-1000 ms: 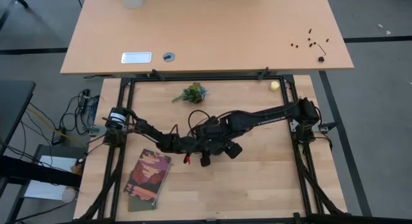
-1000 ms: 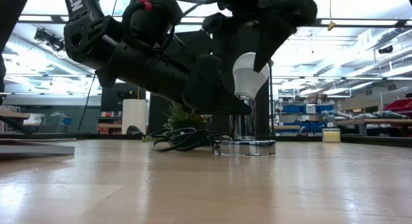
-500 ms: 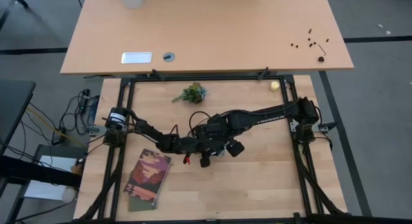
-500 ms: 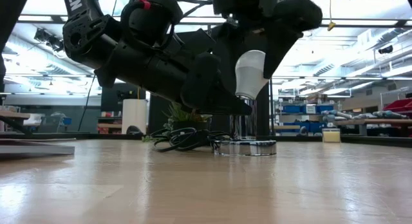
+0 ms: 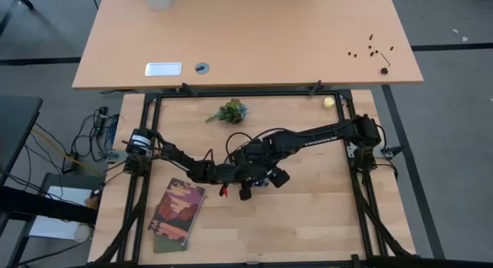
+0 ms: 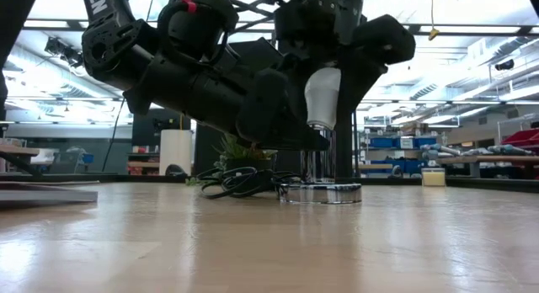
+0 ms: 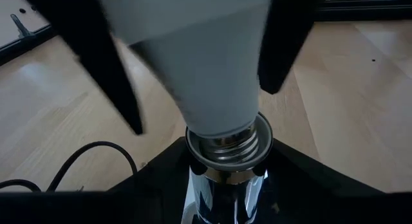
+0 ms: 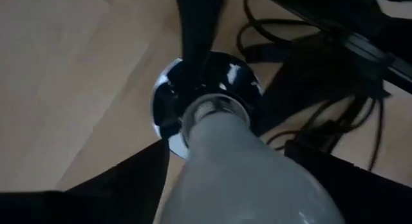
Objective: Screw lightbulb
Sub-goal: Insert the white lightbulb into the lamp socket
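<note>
Lightbulb (image 6: 322, 95) upright in socket | right claw (image 6: 337, 70) grasping it from above

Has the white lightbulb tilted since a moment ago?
Yes. The lightbulb leaned right before; now it stands nearly upright over the chrome socket.

A lab or workshop: shelving with blue bins (image 6: 386, 142), ceiling strip lights (image 6: 472, 28), taped floor.

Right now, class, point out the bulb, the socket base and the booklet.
bulb (image 6: 322, 95), low view, on its frosted white body.
socket base (image 6: 320, 192), low view, on the round silver disc's rim.
booklet (image 5: 177, 212), high view, on the middle of its cover.
</note>
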`<state>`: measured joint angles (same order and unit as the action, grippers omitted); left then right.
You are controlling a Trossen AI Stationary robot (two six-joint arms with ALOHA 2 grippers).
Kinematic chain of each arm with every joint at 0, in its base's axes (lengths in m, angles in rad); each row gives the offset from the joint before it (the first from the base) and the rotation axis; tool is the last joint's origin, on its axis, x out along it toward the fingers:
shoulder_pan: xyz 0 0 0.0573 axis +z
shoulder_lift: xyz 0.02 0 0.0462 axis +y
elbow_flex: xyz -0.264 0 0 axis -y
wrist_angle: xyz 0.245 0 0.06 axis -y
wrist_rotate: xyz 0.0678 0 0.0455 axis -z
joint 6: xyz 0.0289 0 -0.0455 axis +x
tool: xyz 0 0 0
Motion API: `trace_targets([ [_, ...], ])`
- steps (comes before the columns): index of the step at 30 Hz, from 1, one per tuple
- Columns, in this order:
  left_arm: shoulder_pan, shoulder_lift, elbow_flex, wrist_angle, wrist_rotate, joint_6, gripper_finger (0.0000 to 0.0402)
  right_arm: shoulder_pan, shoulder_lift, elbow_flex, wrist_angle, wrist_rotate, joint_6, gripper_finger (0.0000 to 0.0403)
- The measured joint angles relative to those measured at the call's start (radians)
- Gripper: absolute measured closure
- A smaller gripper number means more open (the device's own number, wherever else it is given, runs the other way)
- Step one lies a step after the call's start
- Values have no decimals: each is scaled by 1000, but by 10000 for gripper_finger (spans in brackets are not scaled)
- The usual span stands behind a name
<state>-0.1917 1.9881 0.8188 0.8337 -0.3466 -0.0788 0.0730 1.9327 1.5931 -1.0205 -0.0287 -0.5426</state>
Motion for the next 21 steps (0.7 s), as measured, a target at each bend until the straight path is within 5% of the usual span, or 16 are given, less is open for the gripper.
trace_targets([
  [9,-1,1,0,-1,0,8,208,-6,0,-11,11,-16,-6,155],
  [21,-1,1,0,1,1,15,208,19,2,64,-31,39,-22,137],
])
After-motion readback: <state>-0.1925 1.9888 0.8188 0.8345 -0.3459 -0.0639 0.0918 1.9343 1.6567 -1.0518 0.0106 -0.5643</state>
